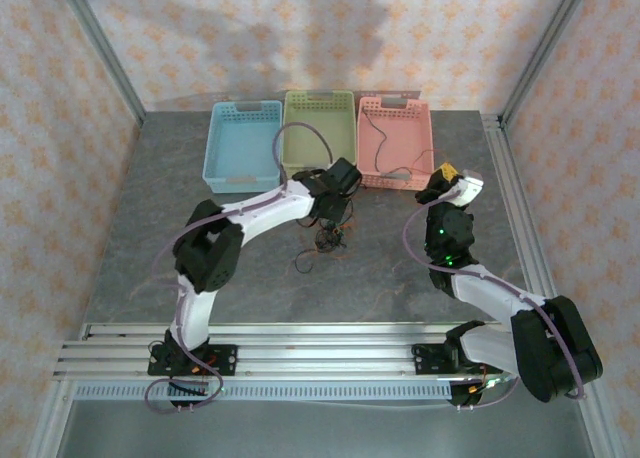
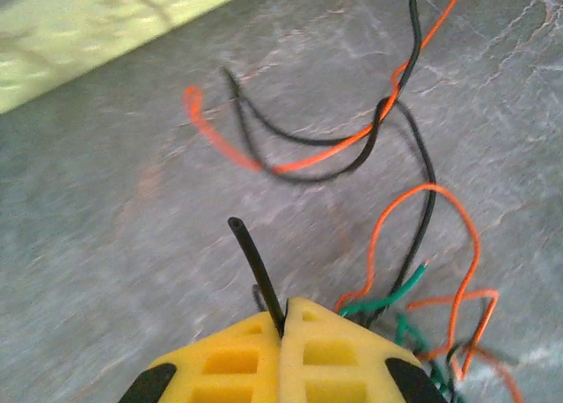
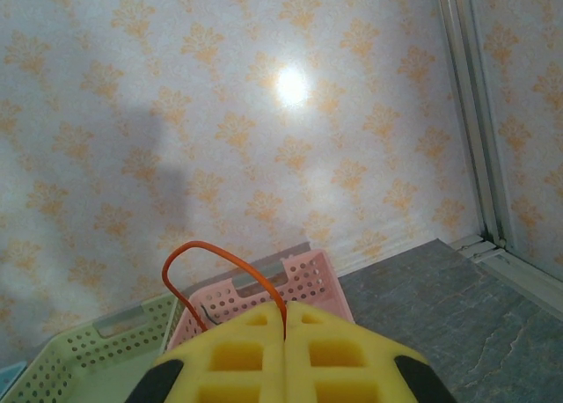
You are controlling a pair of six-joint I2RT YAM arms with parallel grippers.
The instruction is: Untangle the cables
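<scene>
On the tabletop (image 1: pixel 250 288), short of the pink basket (image 1: pixel 396 181), the cables (image 1: pixel 328 240) are seen bunched beneath the left hand (image 2: pixel 283 313), clenched on one black wire (image 2: pixel 255 262). The right hand (image 3: pixel 285 319) is clamped on an orange wire (image 3: pixel 207 249), held aloft. Pull-apart step judged under way: black wire to be drawn out slowly next.

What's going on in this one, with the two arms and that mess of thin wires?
Two robot arms are working on a tangle of thin orange, black and green wires on the table. The left pincer is low over it and shut on a black wire. The right pincer is raised off the table near the pink basket, shut on a looped orange wire. The rest of the wires lie bunched together.
</scene>
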